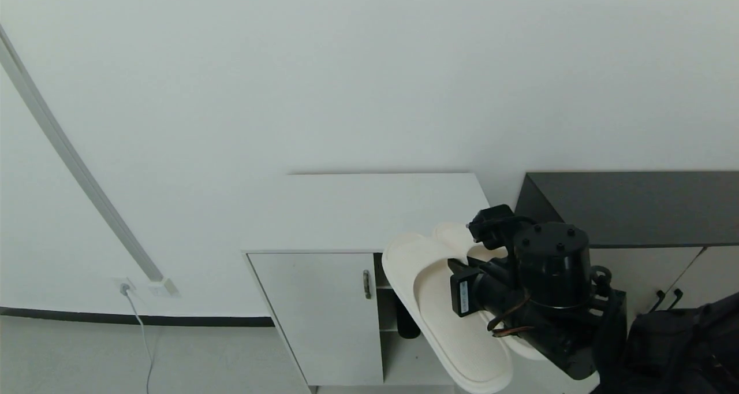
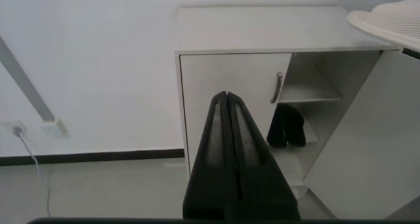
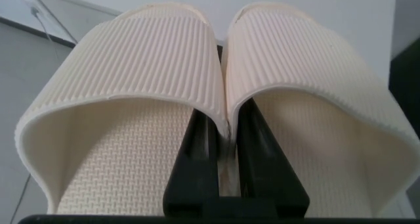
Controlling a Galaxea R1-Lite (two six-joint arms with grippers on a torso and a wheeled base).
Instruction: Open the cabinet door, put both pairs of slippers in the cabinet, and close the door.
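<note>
A white cabinet (image 1: 369,209) stands against the wall with its left door (image 1: 323,313) closed and its right side open onto shelves. A dark pair of slippers (image 2: 287,127) stands on a lower shelf inside, seen as a dark shape (image 1: 407,324) in the head view. My right gripper (image 3: 223,142) is shut on a cream pair of slippers (image 3: 164,73), pinching their two inner strap walls together. It holds the cream slippers (image 1: 450,319) in the air before the open right side. My left gripper (image 2: 226,138) is shut on nothing, some way back from the cabinet front.
The cabinet's right door (image 2: 367,138) is swung out toward me. A dark-topped cabinet (image 1: 635,206) adjoins on the right. A wall socket with a cable (image 1: 124,287) and a slanted wall strip (image 1: 75,163) lie to the left, above bare floor (image 1: 173,359).
</note>
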